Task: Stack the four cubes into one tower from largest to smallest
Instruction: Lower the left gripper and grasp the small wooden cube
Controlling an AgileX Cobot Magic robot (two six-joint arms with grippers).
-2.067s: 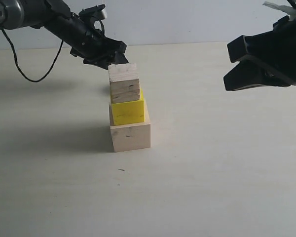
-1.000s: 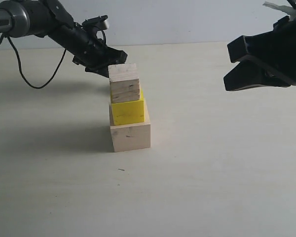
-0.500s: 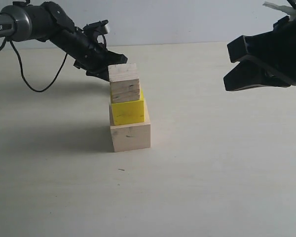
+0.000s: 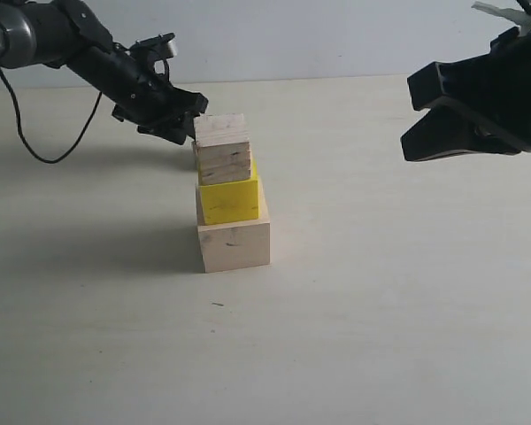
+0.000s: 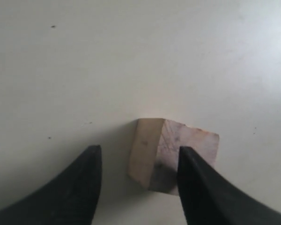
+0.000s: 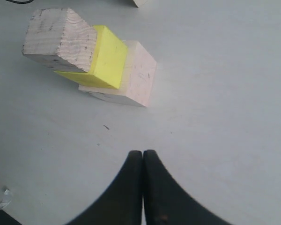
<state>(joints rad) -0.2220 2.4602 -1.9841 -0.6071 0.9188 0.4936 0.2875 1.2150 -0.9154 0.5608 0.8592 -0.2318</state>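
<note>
Centrally on the pale tabletop stands the tower, unfinished: a large pale wood cube at the base, a bright yellow cube on it, and a darker grained wood cube on top. The right wrist view shows three cubes in the column, each set slightly off-centre on the one below. In the exterior view a paler band sits above the grained face, and it cannot be told whether that is a separate block.

The smallest cube, pale wood, lies on the tabletop behind the tower. From the exterior view the tower hides nearly all of it, leaving only a pale sliver beside the column.

The left tool is low over the tabletop behind the tower, its two black fingers spread apart with the smallest cube between them. One finger is clearly apart from the cube. The other overlaps its edge in the picture, so contact there cannot be told. It holds nothing.

The right tool hangs high on the right, well apart from the tower, its fingers pressed together with nothing between them.

A black cable loops over the tabletop at far left, below the left arm. A small dark speck lies just in front of the tower
</note>
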